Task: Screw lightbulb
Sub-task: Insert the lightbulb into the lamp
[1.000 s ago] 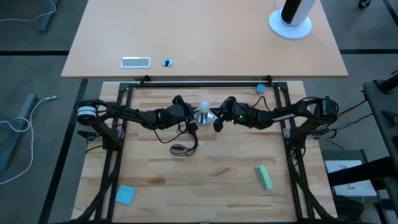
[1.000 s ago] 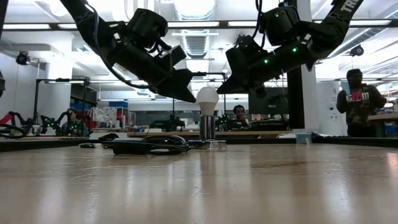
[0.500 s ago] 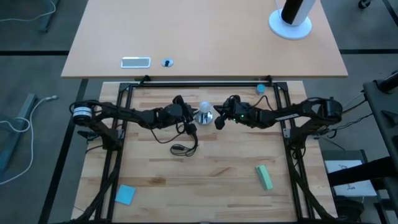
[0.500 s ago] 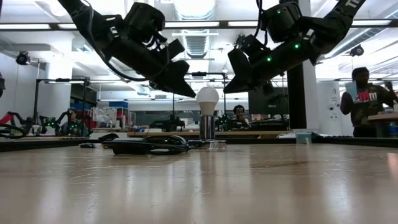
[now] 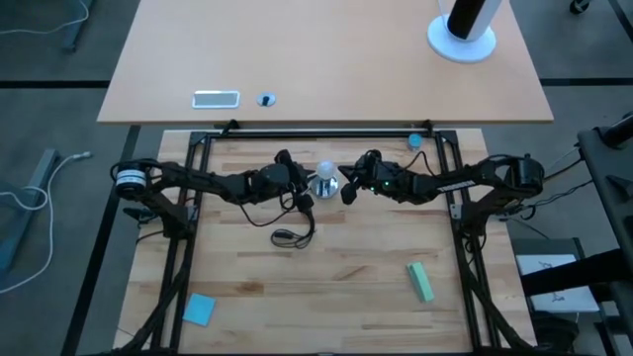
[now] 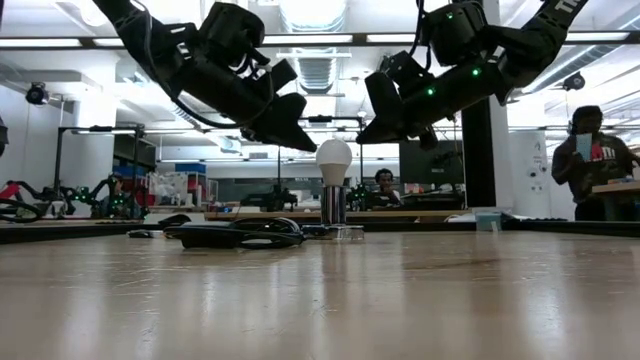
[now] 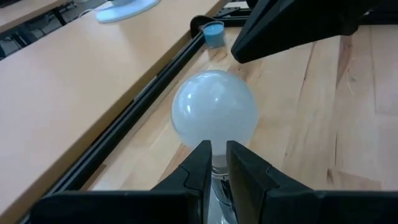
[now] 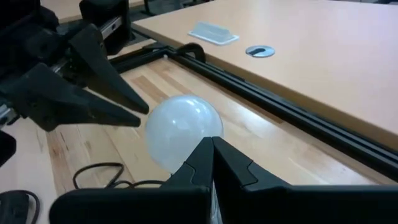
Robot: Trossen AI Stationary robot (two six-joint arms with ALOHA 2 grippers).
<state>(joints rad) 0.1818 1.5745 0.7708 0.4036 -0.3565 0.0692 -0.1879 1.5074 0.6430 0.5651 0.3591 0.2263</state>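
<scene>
where the wooden plank table [image 5: 326,287] meets its black frame [image 5: 326,132], bordered at the far side by a second, paler tabletop [image 5: 326,59] carrying a white round stand [image 5: 462,40], a small clear rectangular plate [image 5: 216,98] and a round grommet [image 5: 265,99]. on the planks: a green block [image 5: 419,282] toward the near right, a blue square pad [image 5: 199,310] at the near left, a small blue cap [image 5: 414,140] by the far rail. beyond the table, seen from table height, a bright workshop with ceiling strip lights and a person [image 6: 592,165] standing far right.

near the middle of the far half, the lightbulb [image 5: 324,171] standing upright, long axis vertical, round frosted end up, screw base down in the silver socket [image 6: 333,205], with a black cord [image 5: 294,232] trailing toward the near side.

left gripper [image 5: 303,191] raised just beside the bulb on its left, clear of the glass in the low view, fingers [image 7: 200,163] drawn almost together with a thin slit between them, clasping nothing. right gripper [image 5: 348,186] raised just beside the bulb on its right, likewise apart from it, fingers [image 8: 225,163] pressed together tip to tip, empty.
</scene>
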